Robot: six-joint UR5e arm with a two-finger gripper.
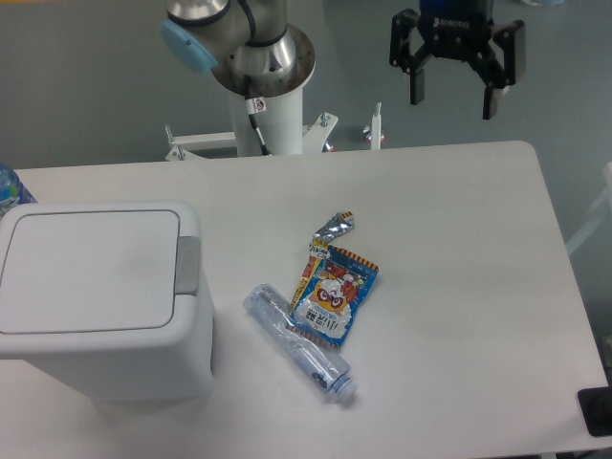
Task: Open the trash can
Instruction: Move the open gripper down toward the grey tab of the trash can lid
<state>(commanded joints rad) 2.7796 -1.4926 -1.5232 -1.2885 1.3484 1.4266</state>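
Note:
The trash can (100, 296) is a large white boxy bin at the left of the table, its flat lid down and a grey push tab (187, 264) on its right edge. My gripper (453, 98) hangs high above the table's far right side, well away from the bin. Its black fingers (418, 84) are spread apart with nothing between them.
A clear plastic bottle (298, 343) lies on its side mid-table, with a colourful snack packet (332, 292) resting against it. The arm's white base column (264, 110) stands behind the far table edge. A blue-capped object (10, 188) peeks in at the left edge.

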